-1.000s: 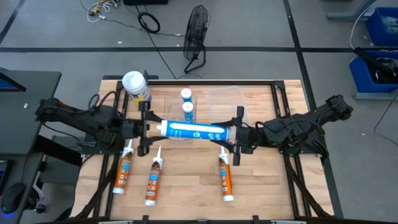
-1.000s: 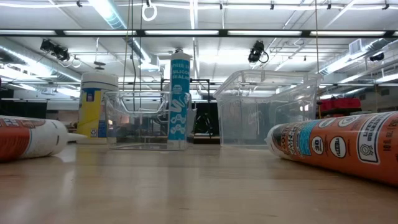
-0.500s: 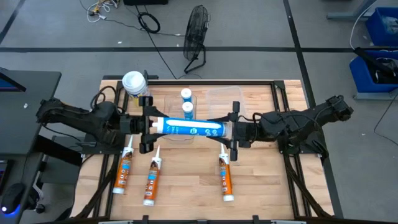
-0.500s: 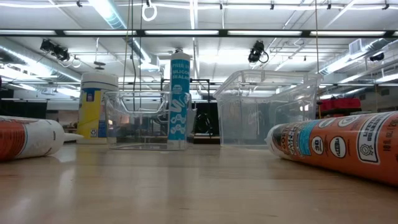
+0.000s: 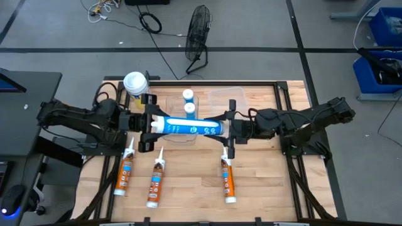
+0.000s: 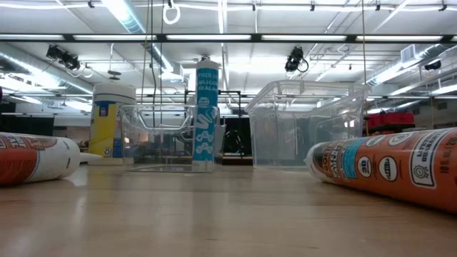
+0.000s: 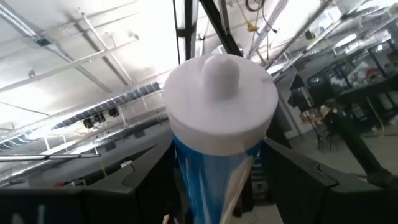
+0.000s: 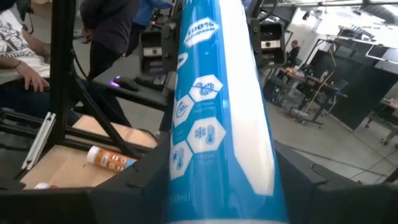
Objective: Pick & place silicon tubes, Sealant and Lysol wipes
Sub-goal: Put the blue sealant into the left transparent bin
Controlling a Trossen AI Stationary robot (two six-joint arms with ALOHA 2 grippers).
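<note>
The right hand grips one blue-and-white silicone tube [image 5: 187, 129] level above the left clear bin [image 5: 168, 100] — left hand [image 5: 146, 123] is open around the cap end, right hand [image 5: 228, 129] the base. Inside that bin stand two silicone tubes [image 5: 188, 95]; the Lysol wipes [image 5: 135, 83] stand just beside it on the bench [image 5: 264, 182].

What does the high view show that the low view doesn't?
High view only: the right arm holding one long blue-and-white tube level above the table, left gripper open around one end, right gripper at the other.

Low view only: the clear bins' side walls and ceiling lights.

Both: the Lysol wipes canister, orange tubes lying on the wooden table, and a blue tube standing in the smaller clear bin.
</note>
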